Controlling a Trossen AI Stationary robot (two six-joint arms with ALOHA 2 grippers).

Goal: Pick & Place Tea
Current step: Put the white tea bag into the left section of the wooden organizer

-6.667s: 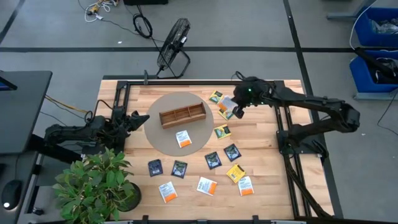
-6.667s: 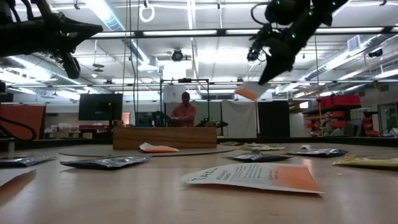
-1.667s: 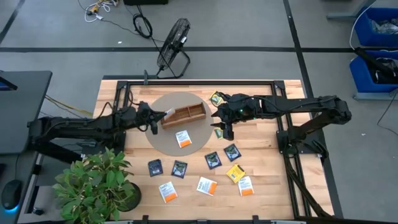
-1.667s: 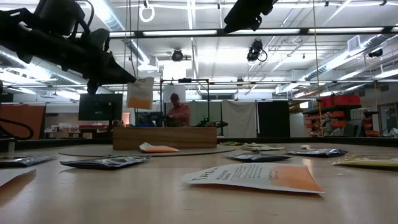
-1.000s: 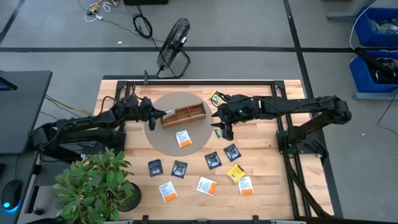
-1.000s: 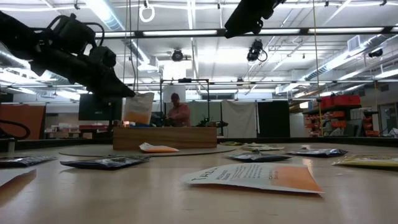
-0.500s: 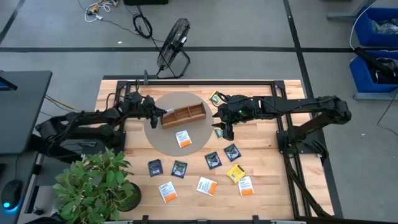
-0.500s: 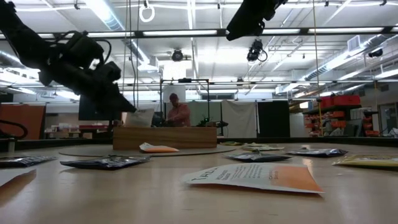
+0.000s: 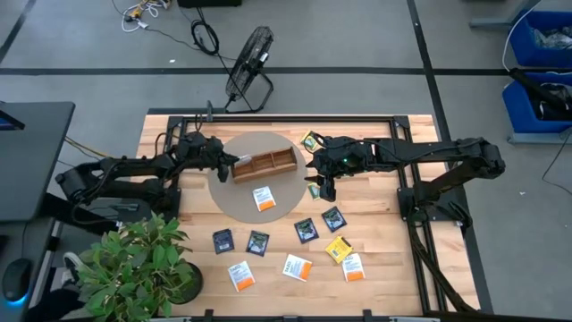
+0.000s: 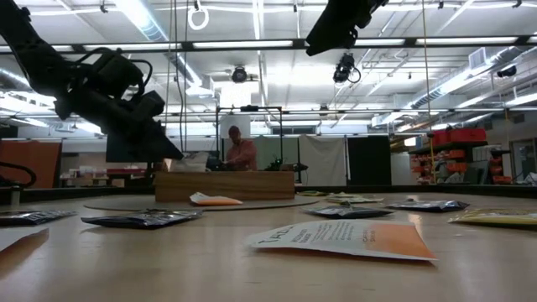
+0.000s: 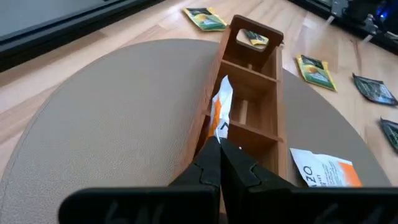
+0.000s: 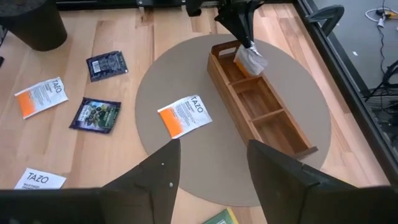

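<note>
Item in hand: one white-and-orange tea packet (image 11: pixel 219 115), pinched at its lower edge by the left gripper (image 11: pixel 220 148), whose fingers are shut tight on it. The packet stands tilted, on edge, inside the end compartment of the wooden tray (image 11: pixel 268 70) nearest the left arm, leaning against the tray's side wall.

Tray: long, three compartments, sitting on a round grey mat (image 9: pixel 231 199). The far end compartment and the middle one look empty.

Step, as judged: placing; the packet is inside the tray but not yet let go. Next move calls for parting the fingers, then lifting clear without dragging the packet out or nudging the tray.

Left arm: stretched low across the table from the left edge, gripper tilted down into the tray end.

Right gripper (image 9: pixel 322 182): hovering beside the mat's right edge, fingers wide apart, holding nothing.

Remaining stock: another white-and-orange packet (image 9: pixel 263 199) on the mat; further packets scattered over the wooden table (image 9: pixel 384 268).
</note>
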